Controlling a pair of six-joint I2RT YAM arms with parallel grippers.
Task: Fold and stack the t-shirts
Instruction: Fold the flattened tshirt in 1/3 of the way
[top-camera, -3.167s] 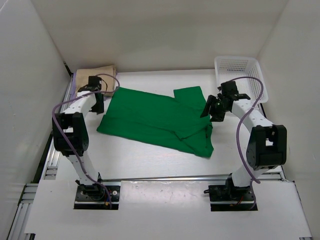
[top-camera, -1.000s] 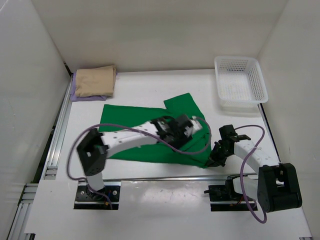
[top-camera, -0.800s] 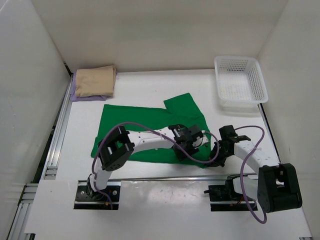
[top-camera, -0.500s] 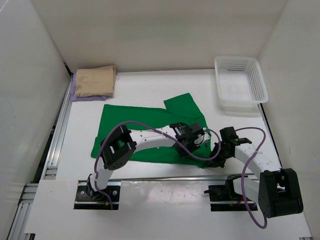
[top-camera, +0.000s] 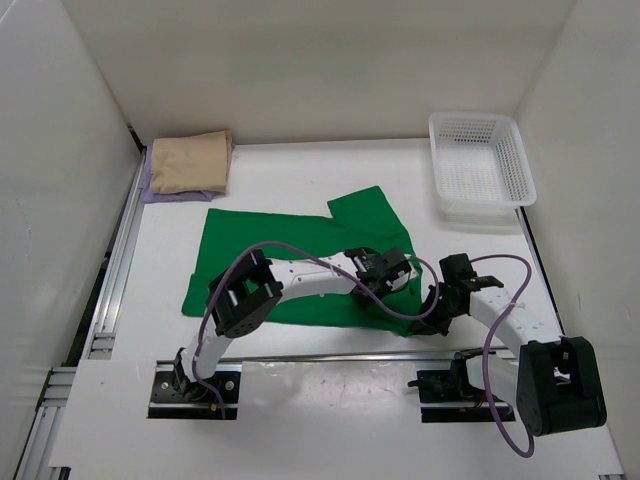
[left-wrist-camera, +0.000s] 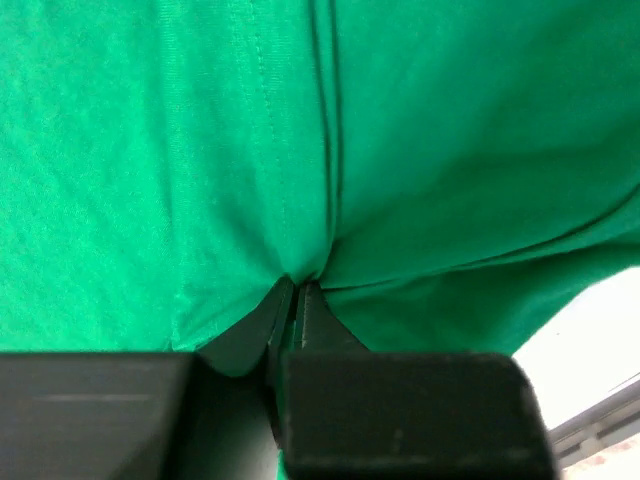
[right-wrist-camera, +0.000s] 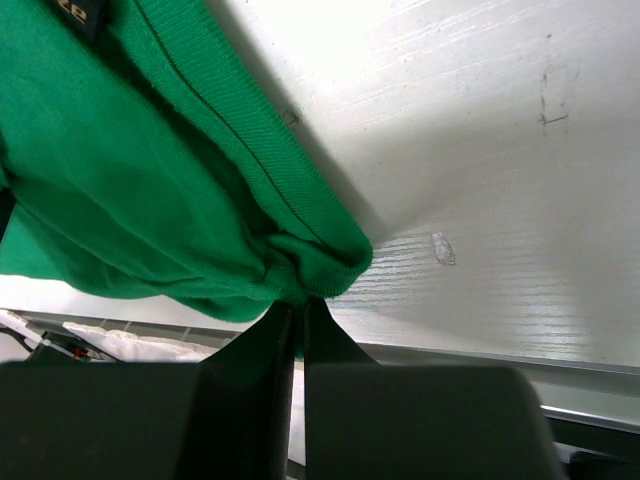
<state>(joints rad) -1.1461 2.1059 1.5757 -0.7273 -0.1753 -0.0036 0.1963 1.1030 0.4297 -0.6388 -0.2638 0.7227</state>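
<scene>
Shows the green t-shirt (top-camera: 270, 260) lying across the middle of the white table (top-camera: 300, 170), bright and mostly flat, with one sleeve angled toward the far right and the near-right part bunched. Pinches that bunched cloth with the left gripper (left-wrist-camera: 298, 292), fingers pressed together on a pucker beside a stitched seam, creases fanning out from the nip. Clamps a ribbed edge at the shirt's near-right corner with the right gripper (right-wrist-camera: 298, 305), fingers closed on a small wad of fabric, a dark tag close by. Puts both grippers just beside each other near the table's front edge. Has the tan t-shirt (top-camera: 190, 160) folded on top of the lavender t-shirt (top-camera: 148, 190) in the far-left corner, well apart from the green one. Has the white mesh basket (top-camera: 480, 160) at the far right.
</scene>
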